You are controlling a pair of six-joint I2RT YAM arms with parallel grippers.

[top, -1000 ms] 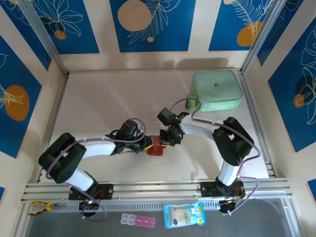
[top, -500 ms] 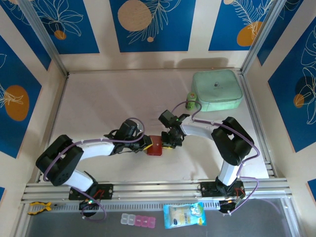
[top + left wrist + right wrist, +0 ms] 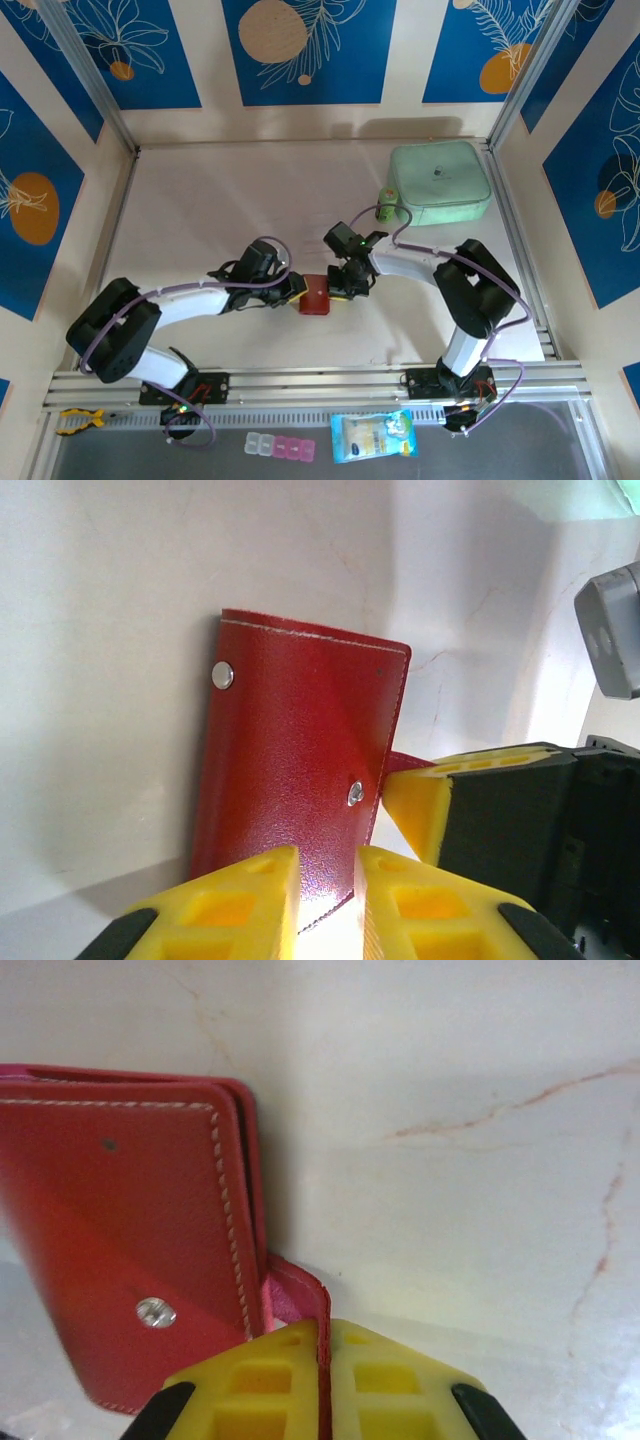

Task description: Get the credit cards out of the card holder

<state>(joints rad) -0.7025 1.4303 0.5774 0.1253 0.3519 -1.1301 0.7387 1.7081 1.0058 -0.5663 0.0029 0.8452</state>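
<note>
Right claw [image 3: 322,1345] clamps card holder [image 3: 120,1240] tab [image 3: 298,1295]; left claw [image 3: 328,880] ajar.

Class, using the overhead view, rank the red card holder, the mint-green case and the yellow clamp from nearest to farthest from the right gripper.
1. card holder: mid-table, right at the right gripper, which pinches its tab.
2. mint-green case: far right corner of the table.
3. yellow clamp: near left, beyond the table's front rail.
</note>
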